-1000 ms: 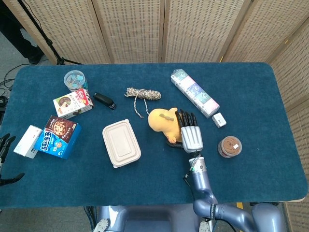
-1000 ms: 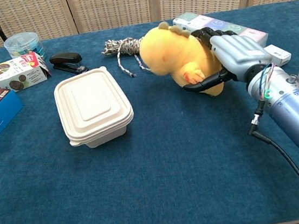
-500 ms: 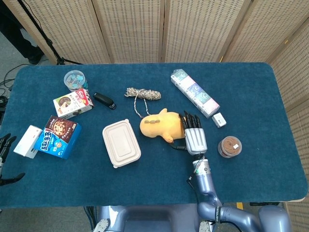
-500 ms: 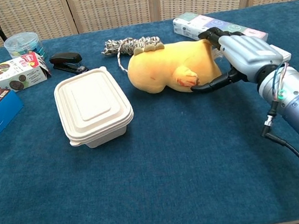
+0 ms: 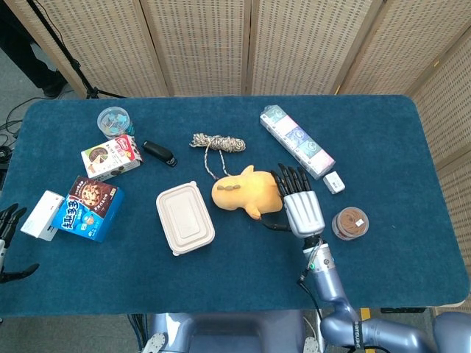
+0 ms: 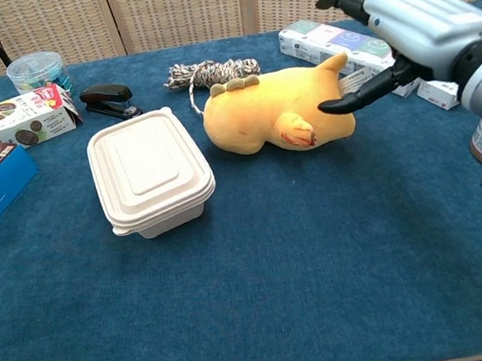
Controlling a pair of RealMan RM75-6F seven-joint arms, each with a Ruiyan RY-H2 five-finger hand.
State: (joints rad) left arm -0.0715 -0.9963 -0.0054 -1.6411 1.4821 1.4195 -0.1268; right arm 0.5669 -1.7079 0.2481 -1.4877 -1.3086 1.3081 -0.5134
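The yellow plush toy [image 5: 246, 195] is now lying on its side mid-table, just at three o'clock of the lidded food container [image 5: 185, 218]. The right hand [image 5: 302, 208] is lifting away at the toy's three o'clock, fingers apart, no longer clasping it; the release looks finished.
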